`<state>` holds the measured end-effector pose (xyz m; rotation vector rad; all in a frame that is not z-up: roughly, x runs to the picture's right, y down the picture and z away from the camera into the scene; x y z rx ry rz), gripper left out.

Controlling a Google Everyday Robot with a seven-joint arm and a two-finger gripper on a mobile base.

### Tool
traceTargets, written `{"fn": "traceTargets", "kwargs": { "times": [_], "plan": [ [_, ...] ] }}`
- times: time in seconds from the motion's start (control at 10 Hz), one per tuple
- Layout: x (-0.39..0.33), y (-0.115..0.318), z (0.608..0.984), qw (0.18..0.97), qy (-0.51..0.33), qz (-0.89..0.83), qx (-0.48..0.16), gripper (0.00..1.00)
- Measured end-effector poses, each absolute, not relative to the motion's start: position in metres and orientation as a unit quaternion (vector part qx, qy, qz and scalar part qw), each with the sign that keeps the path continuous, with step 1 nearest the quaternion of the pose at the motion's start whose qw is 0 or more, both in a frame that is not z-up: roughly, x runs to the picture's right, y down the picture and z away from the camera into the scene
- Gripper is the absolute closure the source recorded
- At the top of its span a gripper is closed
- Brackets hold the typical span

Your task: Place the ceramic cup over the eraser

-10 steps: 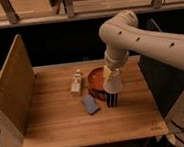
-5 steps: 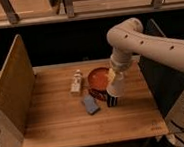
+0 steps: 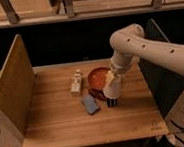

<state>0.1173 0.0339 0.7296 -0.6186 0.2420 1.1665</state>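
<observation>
Gripper [image 3: 111,78] hangs over the right middle of the table [image 3: 57,127], clamped shut on the top of the pale cup [image 3: 114,89]. That cup hangs in the air directly beneath it, over the black eraser [image 3: 112,102], just beside the red bowl [image 3: 97,79] and near the blue pad [image 3: 91,105].

Wooden table [image 3: 57,128], wooden side panel [image 3: 12,93], dark wall [image 3: 66,43]

A pale wooden plank table [image 3: 62,127] fills mid-frame. At its centre stands a wide red-orange bowl [image 3: 96,79], with a small white bottle-like object [image 3: 76,83] to its left, a flat blue rectangular pad [image 3: 91,105] below, and a small black striped eraser [image 3: 112,102] right of the pad. The gripper [image 3: 110,78], clamped on the whitish ceramic cup [image 3: 114,89], hangs over the eraser
</observation>
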Motion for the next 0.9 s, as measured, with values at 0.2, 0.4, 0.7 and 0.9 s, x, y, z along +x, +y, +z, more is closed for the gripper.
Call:
{"fn": "traceTargets", "kwargs": {
  "times": [0.2, 0.4, 0.7, 0.9],
  "plan": [
    [0.105, 0.050, 0.734, 0.779, 0.094, 0.536, -0.310, 1.00],
    [0.104, 0.049, 0.734, 0.780, 0.093, 0.536, -0.310, 1.00],
    [0.104, 0.050, 0.734, 0.780, 0.094, 0.536, -0.310, 1.00],
    [0.109, 0.060, 0.745, 0.775, 0.104, 0.537, -0.318, 1.00]
  ]
}}
